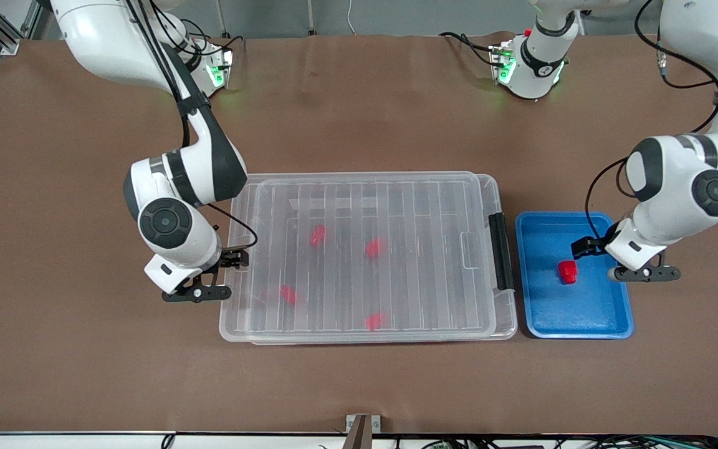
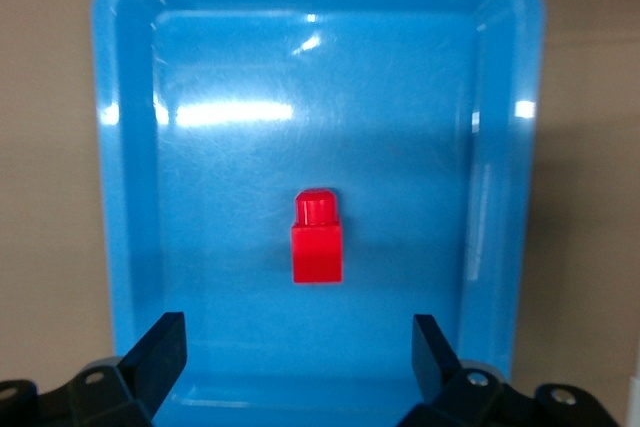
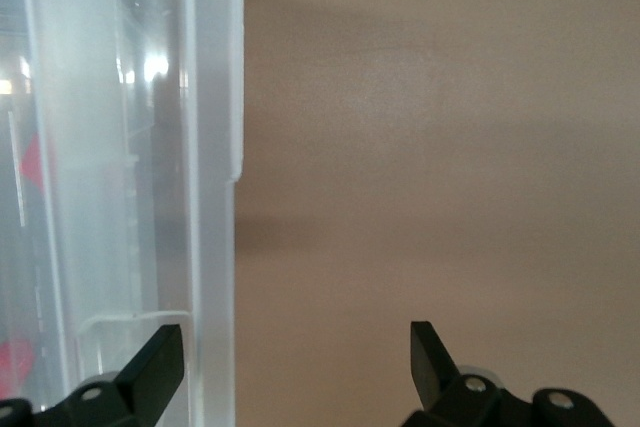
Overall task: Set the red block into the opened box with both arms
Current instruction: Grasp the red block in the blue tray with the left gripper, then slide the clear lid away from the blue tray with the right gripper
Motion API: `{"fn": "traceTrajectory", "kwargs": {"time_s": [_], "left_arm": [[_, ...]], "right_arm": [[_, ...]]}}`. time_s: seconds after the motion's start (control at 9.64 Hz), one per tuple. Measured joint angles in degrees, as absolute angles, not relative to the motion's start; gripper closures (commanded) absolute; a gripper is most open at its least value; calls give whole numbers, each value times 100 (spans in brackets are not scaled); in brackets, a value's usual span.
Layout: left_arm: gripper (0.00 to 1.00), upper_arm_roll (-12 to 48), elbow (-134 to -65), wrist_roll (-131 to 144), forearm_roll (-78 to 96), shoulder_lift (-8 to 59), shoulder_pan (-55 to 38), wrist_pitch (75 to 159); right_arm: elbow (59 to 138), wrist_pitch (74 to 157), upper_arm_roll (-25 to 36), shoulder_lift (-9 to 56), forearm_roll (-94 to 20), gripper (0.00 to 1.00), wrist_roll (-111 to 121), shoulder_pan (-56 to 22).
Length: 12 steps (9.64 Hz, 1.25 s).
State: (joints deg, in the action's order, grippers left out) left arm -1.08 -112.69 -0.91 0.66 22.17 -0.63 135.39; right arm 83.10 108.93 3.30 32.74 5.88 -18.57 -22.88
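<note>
Clearly, the red block [image 1: 567, 272] lies in the blue tray [image 1: 608, 327], which stands beside the black latch [image 1: 501, 251] end of the box [image 1: 240, 312], toward the left arm's end of the table. The block rests on the tray floor, about in the middle, apart from every wall.

The left gripper [image 1: 644, 273] hangs over the edge of the tray that is turned away from the box, with its fingers [image 2: 160, 357] spread wide and holding nothing. In the left wrist view the block sits in line with the gap between the two fingers, ahead of them, with its narrow stub pointing away from the gripper. So its long axis runs along the reach of the hand, and the fingers would close across its short sides.

The right gripper [image 1: 197, 292] is over the table just beside the other end of the box, also wide open and empty. The ribbed clear lid [image 1: 396, 212] seems to lie on the box, with several red blocks [image 1: 316, 235] visible through it.

I judge the left arm much nearer to the block, so the pick belongs to it, while the right arm is placed for the lid.
</note>
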Motion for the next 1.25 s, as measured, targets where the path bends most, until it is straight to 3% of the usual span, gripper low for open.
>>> {"fn": "traceTrajectory", "kwargs": {"time_s": [0.42, 0.62, 0.83, 1.04, 1.14, 1.25], "left_arm": [[1, -93, -11296, 78, 526, 3086, -67, 14704], [11, -84, -11299, 249, 556, 3209, -108, 14773], [33, -88, -11306, 253, 559, 3216, -108, 14774], [80, -92, -11349, 244, 559, 3216, -107, 14774], [99, -92, -11364, 243, 559, 3216, -107, 14774], [100, -92, -11373, 241, 559, 3216, -107, 14774]], "right_arm": [[8302, 10898, 343, 3291, 592, 0, -1445, -2119], [8286, 10832, 355, 3290, 594, 0, -1153, -1847], [8266, 10737, 365, 3285, 594, 0, -754, -1598], [8231, 10638, 382, 3263, 599, 0, -342, -1345], [8220, 10624, 392, 3252, 602, 0, -81, -1196], [8210, 10624, 399, 3222, 603, 0, 177, -1040]]}}
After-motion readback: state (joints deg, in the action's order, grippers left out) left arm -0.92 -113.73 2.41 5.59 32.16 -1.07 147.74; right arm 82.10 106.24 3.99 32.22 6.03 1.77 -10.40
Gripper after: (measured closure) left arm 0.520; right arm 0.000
